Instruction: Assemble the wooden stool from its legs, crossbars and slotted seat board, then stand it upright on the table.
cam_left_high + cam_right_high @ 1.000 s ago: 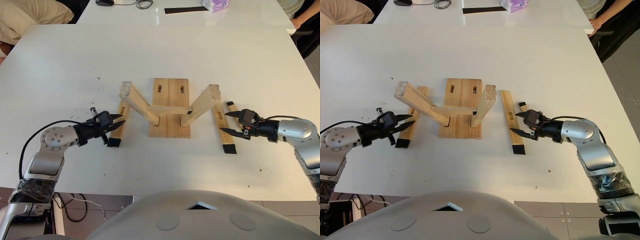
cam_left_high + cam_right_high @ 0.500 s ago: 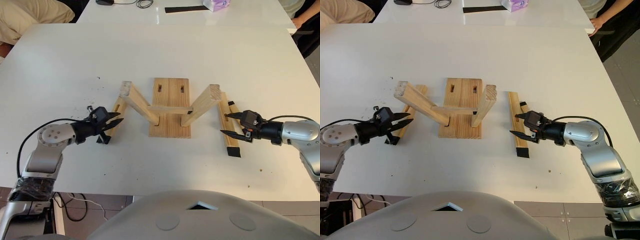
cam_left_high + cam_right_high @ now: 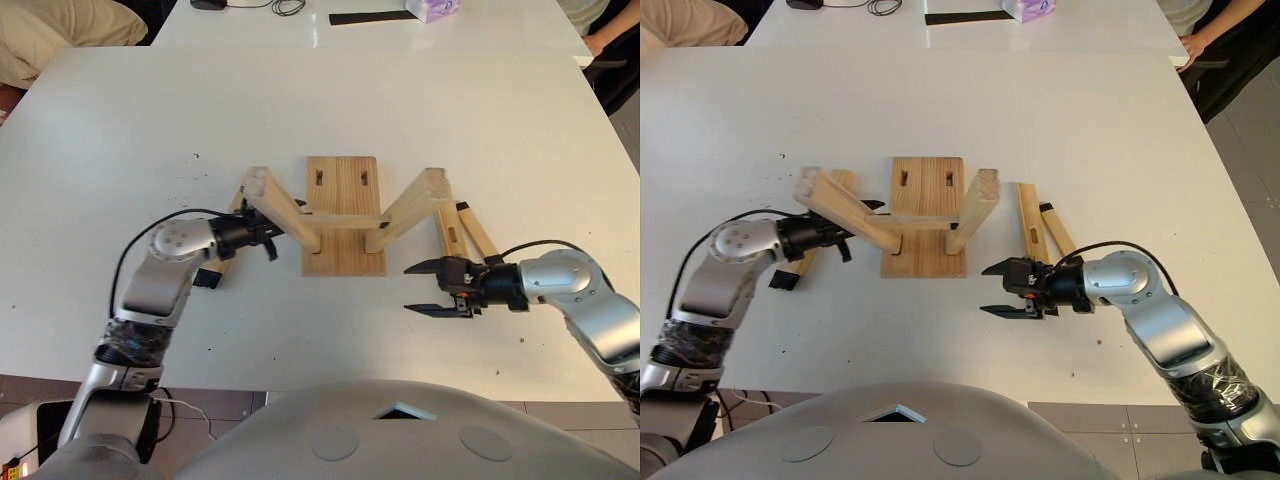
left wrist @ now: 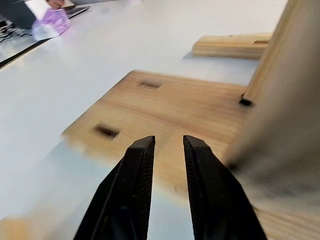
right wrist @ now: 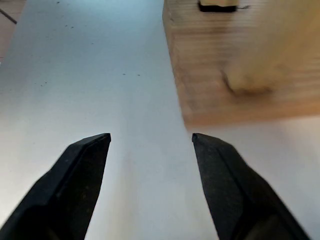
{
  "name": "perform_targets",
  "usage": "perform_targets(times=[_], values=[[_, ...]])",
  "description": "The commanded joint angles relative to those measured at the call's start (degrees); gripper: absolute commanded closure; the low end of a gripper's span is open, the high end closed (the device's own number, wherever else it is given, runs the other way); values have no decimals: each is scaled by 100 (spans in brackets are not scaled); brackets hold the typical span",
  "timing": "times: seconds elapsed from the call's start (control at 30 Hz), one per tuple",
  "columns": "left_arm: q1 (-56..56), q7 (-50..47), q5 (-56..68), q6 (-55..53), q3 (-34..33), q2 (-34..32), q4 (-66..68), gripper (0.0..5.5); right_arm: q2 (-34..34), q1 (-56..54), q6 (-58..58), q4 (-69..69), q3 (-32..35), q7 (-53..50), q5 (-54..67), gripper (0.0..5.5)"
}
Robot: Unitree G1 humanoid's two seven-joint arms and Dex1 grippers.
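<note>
The slotted seat board (image 3: 342, 240) lies flat at the table's middle. On it rests a frame of two legs, left leg (image 3: 280, 208) and right leg (image 3: 408, 208), joined by a crossbar (image 3: 340, 219). My left gripper (image 3: 270, 240) sits by the lower part of the left leg, fingers open only a narrow gap with nothing between them (image 4: 169, 142). My right gripper (image 3: 430, 290) hovers wide open over bare table off the board's near right corner (image 5: 150, 137). A loose leg (image 3: 222, 255) lies under my left arm. Another loose leg (image 3: 450, 235) and a thin bar (image 3: 478, 232) lie right of the frame.
A second table behind carries a tissue pack (image 3: 432, 10), a black strip (image 3: 370, 18) and cables. The table (image 3: 330, 110) is bare white beyond the board and along its near edge.
My left gripper moved right, from the loose left leg to the frame's left leg. My right gripper swung left, away from the loose right leg.
</note>
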State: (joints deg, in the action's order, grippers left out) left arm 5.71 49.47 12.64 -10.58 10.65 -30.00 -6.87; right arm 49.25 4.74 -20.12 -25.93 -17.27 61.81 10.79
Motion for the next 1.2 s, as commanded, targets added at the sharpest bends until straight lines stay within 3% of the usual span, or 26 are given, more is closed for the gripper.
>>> perform_targets(times=[0.03,0.63,0.83,1.07,1.2], values=[[-64,-191,-111,-134,475,423,-337,444,-103,-152,34,261,-178,2,-143,248],[-59,-375,-594,-267,1201,839,-302,444,-1198,-996,394,1914,-118,-1160,-795,248],[380,-444,-454,-527,979,1002,-237,444,-1548,-1213,459,2176,4,-1582,-943,248],[709,102,-13,-735,8,23,-660,444,-1081,-641,177,982,444,-1355,-646,248],[1253,505,-84,-210,-464,-587,184,444,-318,118,-121,-240,851,-781,-222,248]])
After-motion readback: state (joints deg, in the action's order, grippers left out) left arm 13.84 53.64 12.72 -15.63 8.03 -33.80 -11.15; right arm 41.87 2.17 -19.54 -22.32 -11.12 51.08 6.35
